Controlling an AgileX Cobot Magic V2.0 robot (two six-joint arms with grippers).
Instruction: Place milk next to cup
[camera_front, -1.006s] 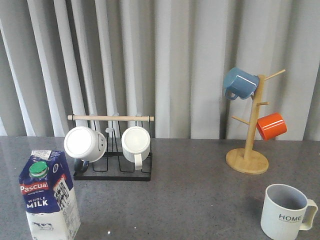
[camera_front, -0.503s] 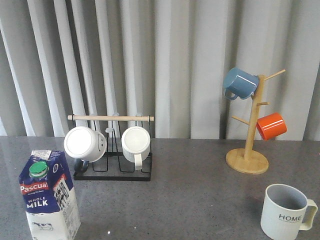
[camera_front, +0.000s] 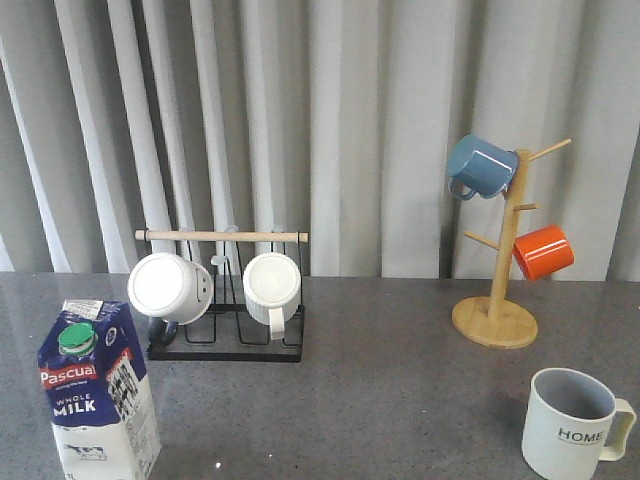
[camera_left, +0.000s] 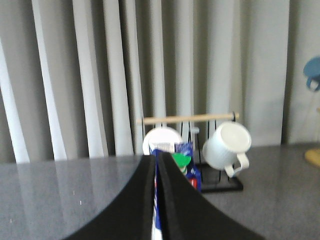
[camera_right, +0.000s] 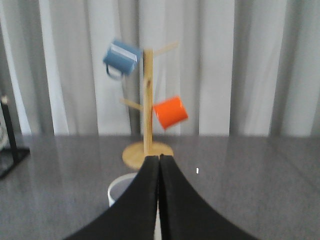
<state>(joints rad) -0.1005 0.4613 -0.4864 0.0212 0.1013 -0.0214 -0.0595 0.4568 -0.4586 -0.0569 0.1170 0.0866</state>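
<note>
The milk (camera_front: 98, 398) is a tall dark-blue and white carton with a green cap. It stands upright at the front left of the grey table (camera_front: 380, 400). The cup (camera_front: 572, 424) with "HOME" lettering stands at the front right, handle to the right. Neither gripper shows in the front view. In the left wrist view my left gripper (camera_left: 156, 159) is shut and empty, with the milk (camera_left: 184, 165) beyond its tips. In the right wrist view my right gripper (camera_right: 159, 159) is shut and empty, with the cup (camera_right: 121, 189) partly hidden behind its fingers.
A black wire rack (camera_front: 226, 318) with a wooden bar holds two white mugs behind the milk. A wooden mug tree (camera_front: 496, 262) at the back right holds a blue mug (camera_front: 478, 166) and an orange mug (camera_front: 543, 251). Grey curtains hang behind the table.
</note>
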